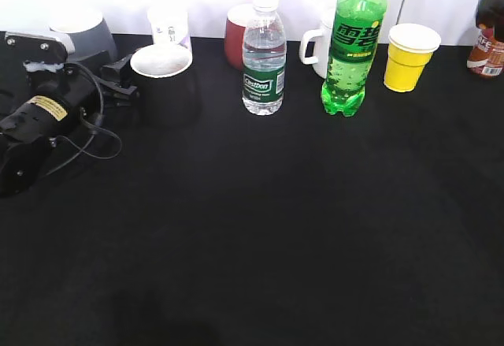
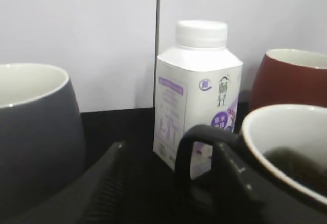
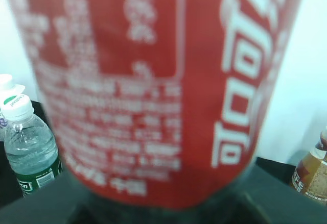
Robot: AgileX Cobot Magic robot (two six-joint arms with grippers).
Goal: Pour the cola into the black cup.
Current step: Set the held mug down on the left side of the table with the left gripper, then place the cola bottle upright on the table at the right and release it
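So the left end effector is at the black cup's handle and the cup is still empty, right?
Not quite. The left end effector is at the handle, but the black cup is not empty: the left wrist view shows dark liquid low inside it. The rest stands.

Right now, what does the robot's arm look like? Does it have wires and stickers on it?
Yes! In the exterior view the left arm is chunky and black, with rounded joints. It wears a small yellow sticker, and a thin black cable loops along it. Near the top is a grey metal bracket. The left wrist view shows black, ridged fingers. The right arm barely shows.
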